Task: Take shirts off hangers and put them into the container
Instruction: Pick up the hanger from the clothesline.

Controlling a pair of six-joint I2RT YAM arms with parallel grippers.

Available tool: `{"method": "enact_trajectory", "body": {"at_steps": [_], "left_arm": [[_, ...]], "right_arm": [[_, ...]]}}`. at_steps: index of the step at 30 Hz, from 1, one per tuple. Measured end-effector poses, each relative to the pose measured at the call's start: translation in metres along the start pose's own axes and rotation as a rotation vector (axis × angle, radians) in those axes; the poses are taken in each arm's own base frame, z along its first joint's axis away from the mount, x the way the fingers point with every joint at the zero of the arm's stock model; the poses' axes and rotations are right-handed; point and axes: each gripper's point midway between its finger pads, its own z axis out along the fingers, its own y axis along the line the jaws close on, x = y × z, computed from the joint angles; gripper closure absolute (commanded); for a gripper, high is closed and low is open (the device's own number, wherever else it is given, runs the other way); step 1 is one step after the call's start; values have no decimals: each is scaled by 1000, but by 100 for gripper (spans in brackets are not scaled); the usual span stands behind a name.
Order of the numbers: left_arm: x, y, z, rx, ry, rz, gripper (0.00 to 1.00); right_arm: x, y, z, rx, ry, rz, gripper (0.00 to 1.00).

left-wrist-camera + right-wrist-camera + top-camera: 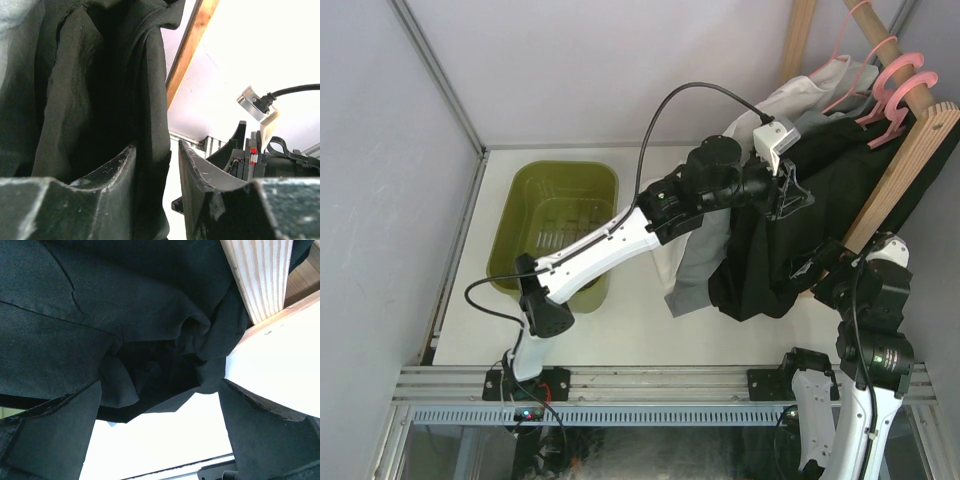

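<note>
Shirts (820,200) hang bunched at the right on the wooden rack (910,160), black ones in front, their weight on the pink hangers (895,85). Container (515,200) sits well apart on the counter (620,330), with nothing in it that I can see. Left pincer (156,145) reaches high, half-narrowed around a black fold. A gap shows beside one finger, so I judge no firm grip yet. Right pincer (160,390) gapes wide under the hem, likely placed to steady the fabric.

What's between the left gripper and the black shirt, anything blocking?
Nothing visible. A fold of the black shirt hangs right between the fingers of the left gripper, with a thin gap left at one finger.
</note>
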Motion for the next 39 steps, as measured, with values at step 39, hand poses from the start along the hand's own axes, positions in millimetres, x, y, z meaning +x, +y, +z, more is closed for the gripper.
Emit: {"method": "enact_trajectory", "body": {"at_steps": [39], "left_arm": [[-50,137,-16,-219,-83,161,100]], "right_arm": [[-1,-1,-7,9,2,-32,0]]}}
